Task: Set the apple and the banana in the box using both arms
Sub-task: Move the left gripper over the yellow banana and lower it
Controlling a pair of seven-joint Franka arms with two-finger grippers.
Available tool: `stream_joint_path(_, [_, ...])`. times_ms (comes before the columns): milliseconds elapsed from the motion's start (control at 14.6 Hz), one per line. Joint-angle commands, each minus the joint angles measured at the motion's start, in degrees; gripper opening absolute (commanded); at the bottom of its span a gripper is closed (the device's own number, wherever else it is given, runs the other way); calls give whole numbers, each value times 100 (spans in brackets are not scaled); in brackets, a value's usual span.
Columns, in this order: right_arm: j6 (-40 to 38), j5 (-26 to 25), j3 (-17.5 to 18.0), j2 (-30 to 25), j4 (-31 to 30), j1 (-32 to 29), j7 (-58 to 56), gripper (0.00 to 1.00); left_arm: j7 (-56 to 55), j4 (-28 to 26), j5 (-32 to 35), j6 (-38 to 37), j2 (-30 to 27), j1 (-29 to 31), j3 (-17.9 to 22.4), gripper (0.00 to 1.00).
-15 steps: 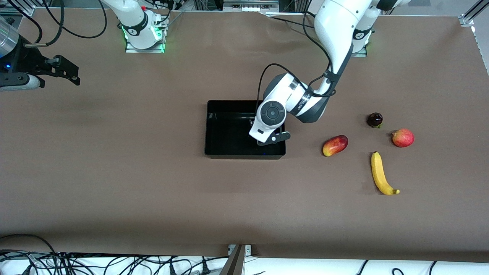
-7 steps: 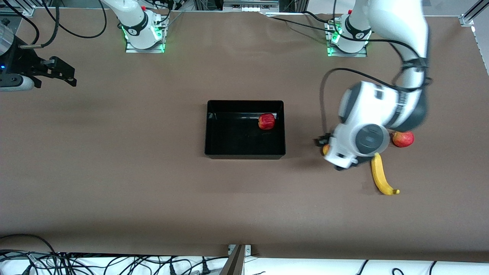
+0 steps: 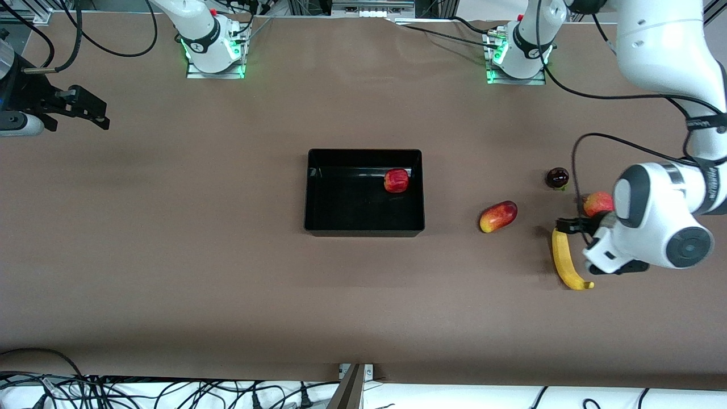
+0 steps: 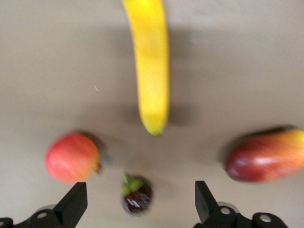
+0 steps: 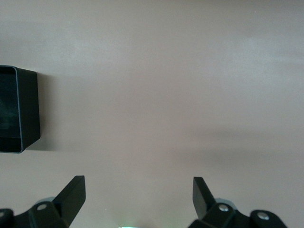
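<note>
On your brown tabletop [image 3: 170,255], four stray fruits sit toward the left arm's end. You see an oval red-and-yellow fruit [image 3: 498,216] lying alone, nearest the tabletop's middle. A small dark purple fruit [image 3: 557,178] with a green stem rests farther from the front camera. Near it sits a pink-red round fruit [image 3: 597,203], partly hidden. Loose black cables [image 3: 113,392] trail along the tabletop's near edge.

Brown table [image 3: 227,272] carries shallow black box [image 3: 309,193], yellow banana [image 3: 563,258] below left gripper's open jaws, oval red-yellow fruit [image 3: 498,216], pink-red fruit [image 3: 597,202], dark round fruit [image 3: 557,178].
</note>
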Motion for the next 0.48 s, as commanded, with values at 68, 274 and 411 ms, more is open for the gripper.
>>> stream_joint_path(68, [-9, 0, 19, 33, 96, -16, 69, 100, 471, -382, -440, 666, -26, 142, -218, 100])
stream_joint_path(274, [-9, 0, 19, 33, 96, -16, 69, 100, 971, -478, -838, 1313, 53, 54, -228, 100])
stream_joint_path(411, [-9, 0, 19, 33, 96, -16, 69, 100, 1086, -776, -829, 1981, 70, 97, -228, 100])
